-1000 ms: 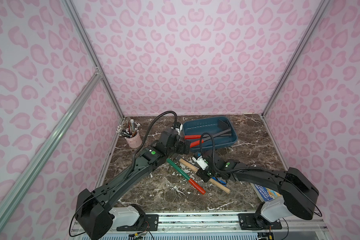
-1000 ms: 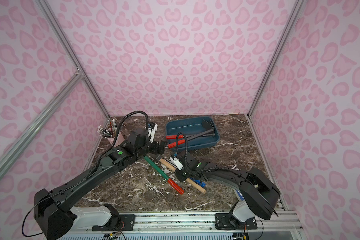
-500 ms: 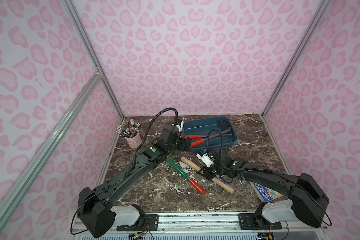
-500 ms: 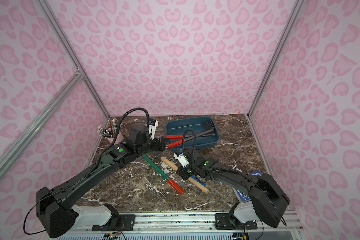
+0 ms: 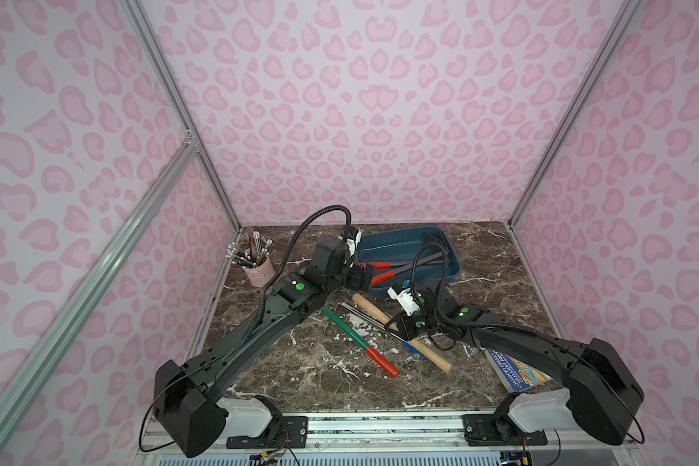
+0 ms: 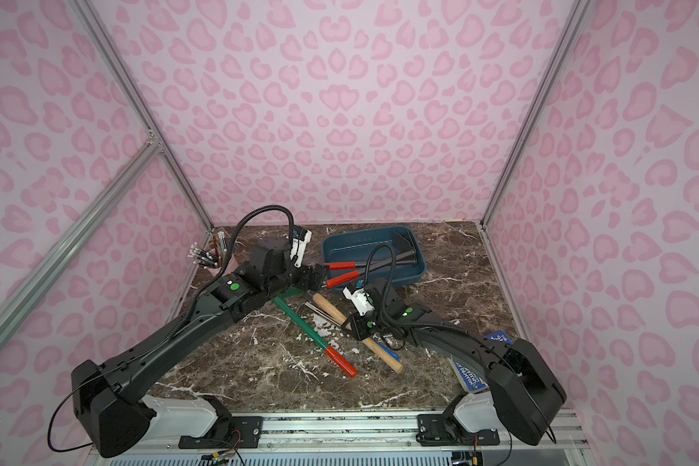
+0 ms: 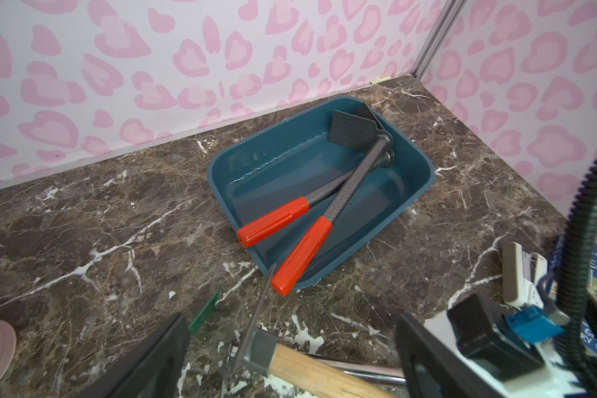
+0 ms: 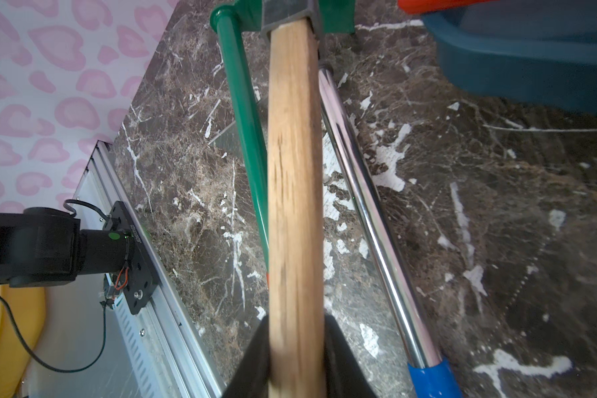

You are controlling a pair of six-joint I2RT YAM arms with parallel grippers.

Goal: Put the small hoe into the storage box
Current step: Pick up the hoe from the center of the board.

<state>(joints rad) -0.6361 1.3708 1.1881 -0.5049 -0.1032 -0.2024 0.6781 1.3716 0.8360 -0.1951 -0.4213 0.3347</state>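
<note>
The left arm (image 5: 259, 331) reaches forward from the front rail, low over the counter (image 5: 299, 375), with its wrist by the near-left corner of the storage box (image 5: 392, 245). On the left gripper (image 5: 359, 278) the fingers (image 7: 152, 355) are spread wide and hold nothing. They hover just over the head end of the small hoe (image 5: 374, 310).

The right arm (image 5: 509, 337) lies low across the front right, wrist turned in toward centre. The right gripper (image 5: 396, 324) has its fingers (image 8: 252, 355) clamped on the hoe's wooden handle about mid-length (one finger on each side of the wood in the right wrist view). The hoe is outside the box, on the counter in front of it. Its metal head points toward the box corner and its butt end toward the front. Whether it is lifted or resting, I cannot tell.

In the way:
- Two grey tools (image 7: 355, 172) lie crossed in the box, their red grips jutting over the near rim toward the hoe's head.
- The green-shafted tool (image 5: 346, 331) and the chrome-shafted tool (image 8: 369, 213) flank the wooden handle closely on the counter.

Further off:
- A pink cup (image 5: 259, 272) of pencils stands at the back left.
- A book (image 5: 513, 369) lies at the front right, partly under the right arm.

Count:
- two arms
- five long-handled tools (two boxed, three out)
- one box
- one cup
- one book
</note>
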